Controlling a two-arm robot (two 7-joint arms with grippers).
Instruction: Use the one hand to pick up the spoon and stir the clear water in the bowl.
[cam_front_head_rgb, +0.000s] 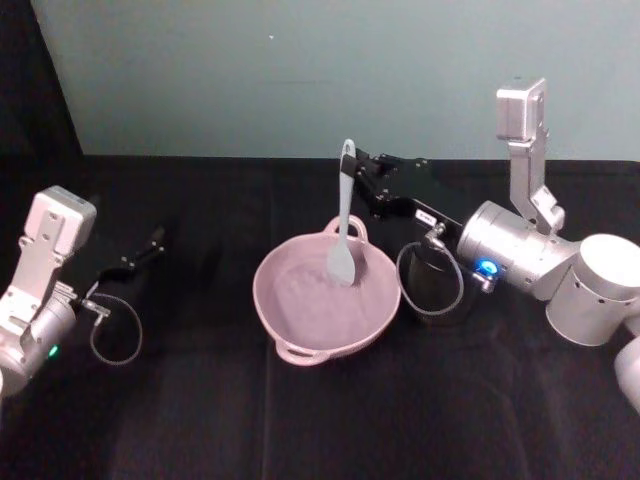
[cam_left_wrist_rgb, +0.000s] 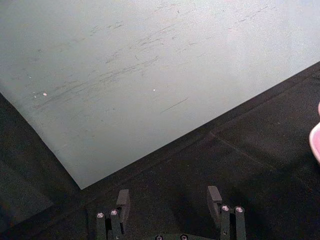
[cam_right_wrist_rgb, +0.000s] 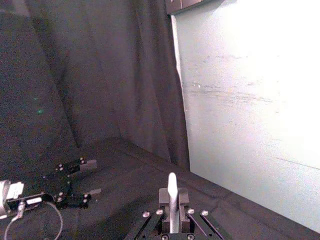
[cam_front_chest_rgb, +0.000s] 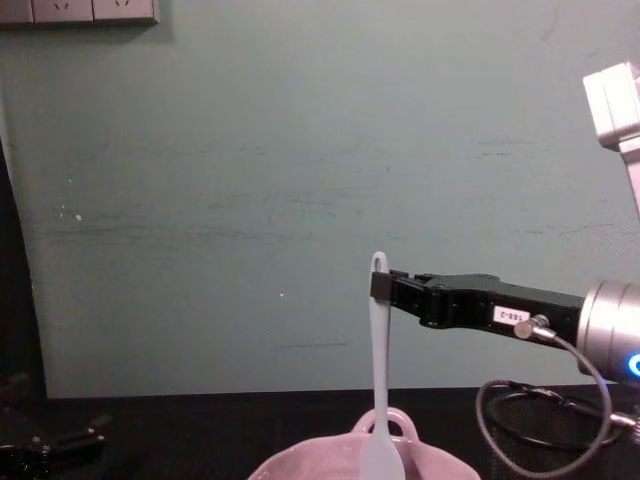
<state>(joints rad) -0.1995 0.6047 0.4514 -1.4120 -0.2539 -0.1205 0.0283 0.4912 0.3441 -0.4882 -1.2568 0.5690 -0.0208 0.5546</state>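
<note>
The pale pink bowl (cam_front_head_rgb: 300, 325) sits mid-table, its loop handle toward the back. My right gripper (cam_front_head_rgb: 355, 170) reaches in from the right and is shut on the handle end of the spoon (cam_front_head_rgb: 345, 225), which hangs upright with its flat head down inside the bowl. From the chest view the spoon (cam_front_chest_rgb: 379, 380) drops straight from the right gripper (cam_front_chest_rgb: 380, 284) into the bowl (cam_front_chest_rgb: 430, 462). In the right wrist view the spoon's handle tip (cam_right_wrist_rgb: 172, 187) stands between the closed fingers. My left gripper (cam_front_head_rgb: 150, 245) rests open on the table at the left, its fingers (cam_left_wrist_rgb: 214, 196) apart with nothing between them.
A black wire-mesh cup (cam_front_head_rgb: 432, 282) stands just right of the bowl, under my right arm. The table is covered in black cloth (cam_front_head_rgb: 320, 430). A pale green wall (cam_front_head_rgb: 320, 70) runs behind it, with a dark curtain (cam_right_wrist_rgb: 100, 75) at the left.
</note>
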